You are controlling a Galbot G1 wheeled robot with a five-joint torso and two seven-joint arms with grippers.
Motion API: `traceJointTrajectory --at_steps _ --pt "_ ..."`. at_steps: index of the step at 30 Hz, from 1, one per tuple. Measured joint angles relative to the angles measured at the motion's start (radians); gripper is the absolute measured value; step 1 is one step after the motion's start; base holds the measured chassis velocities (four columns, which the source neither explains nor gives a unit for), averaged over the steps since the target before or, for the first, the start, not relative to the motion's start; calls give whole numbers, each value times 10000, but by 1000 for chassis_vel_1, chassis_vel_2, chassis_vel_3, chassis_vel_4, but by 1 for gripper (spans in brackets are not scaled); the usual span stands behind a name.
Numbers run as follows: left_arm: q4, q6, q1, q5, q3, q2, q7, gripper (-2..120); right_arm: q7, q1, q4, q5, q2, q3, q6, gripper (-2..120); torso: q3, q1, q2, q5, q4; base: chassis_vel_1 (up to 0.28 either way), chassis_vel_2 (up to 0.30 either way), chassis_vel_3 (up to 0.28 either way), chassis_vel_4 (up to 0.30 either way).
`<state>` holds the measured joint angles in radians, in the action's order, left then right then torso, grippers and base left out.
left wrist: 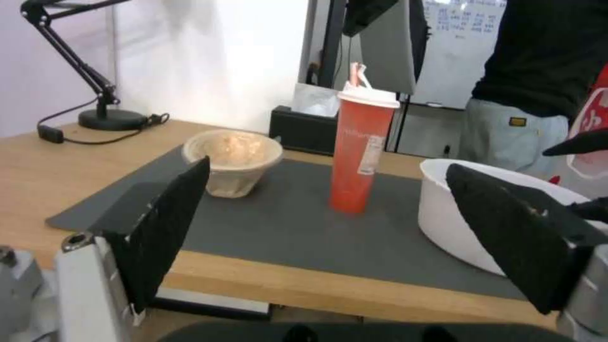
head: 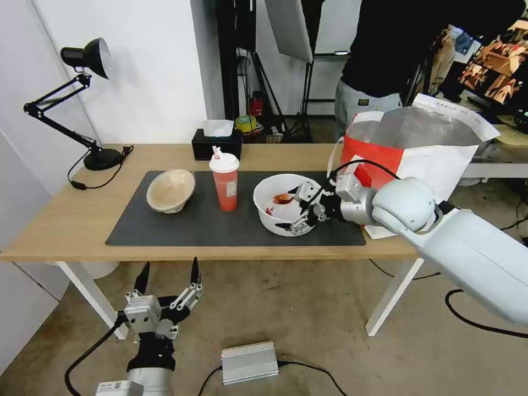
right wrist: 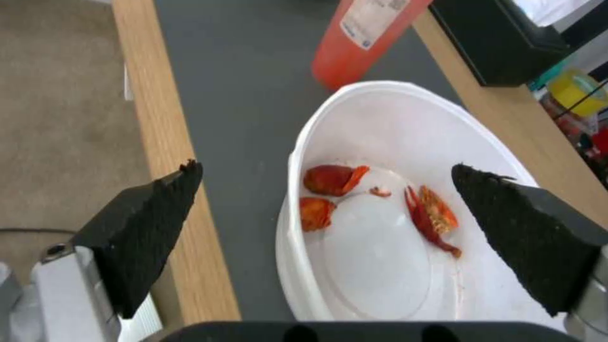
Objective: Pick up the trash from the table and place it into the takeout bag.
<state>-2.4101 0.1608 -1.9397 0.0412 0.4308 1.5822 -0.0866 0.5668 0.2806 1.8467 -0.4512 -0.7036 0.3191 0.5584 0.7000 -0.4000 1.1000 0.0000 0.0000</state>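
The right pincer (head: 303, 209) is spread wide and grasps nothing, its tips straddling the near rim of the white bowl (head: 278, 206). One finger (right wrist: 507, 228) hangs over the inside, the other finger (right wrist: 152, 209) outside above the worktop's front edge. Red food bits (right wrist: 332, 180) lie just ahead of it on the bowl's floor. Beyond the bowl, farther from the pincer, stands the red cup (head: 224, 182), and past that the tan pulp bowl (head: 170, 190), both on the grey mat (head: 209, 228). Behind the pincer's wrist the takeout bag (head: 412, 148) gapes open at the end of the worktop (head: 66, 214). The left pincer (head: 168, 280), also spread and holding nothing, waits in front of and above the worktop's front edge. By my reckoning nothing is bagged yet: all 3 pieces remain out, the first grasp still to close.
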Motion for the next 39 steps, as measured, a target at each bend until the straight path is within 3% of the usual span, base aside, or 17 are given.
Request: traceJointTrajectory --at_steps 25,39 --pt "-36 74 -191 -207 -139 87 -6 100 359 -1072 -578 261 -143 1542 43 100 0 0 0 0 0 0 0 0 0" --pt "35 162 -196 -219 -158 99 -11 100 421 -1314 -958 470 -366 1811 79 100 0 0 0 0 0 0 0 0 0"
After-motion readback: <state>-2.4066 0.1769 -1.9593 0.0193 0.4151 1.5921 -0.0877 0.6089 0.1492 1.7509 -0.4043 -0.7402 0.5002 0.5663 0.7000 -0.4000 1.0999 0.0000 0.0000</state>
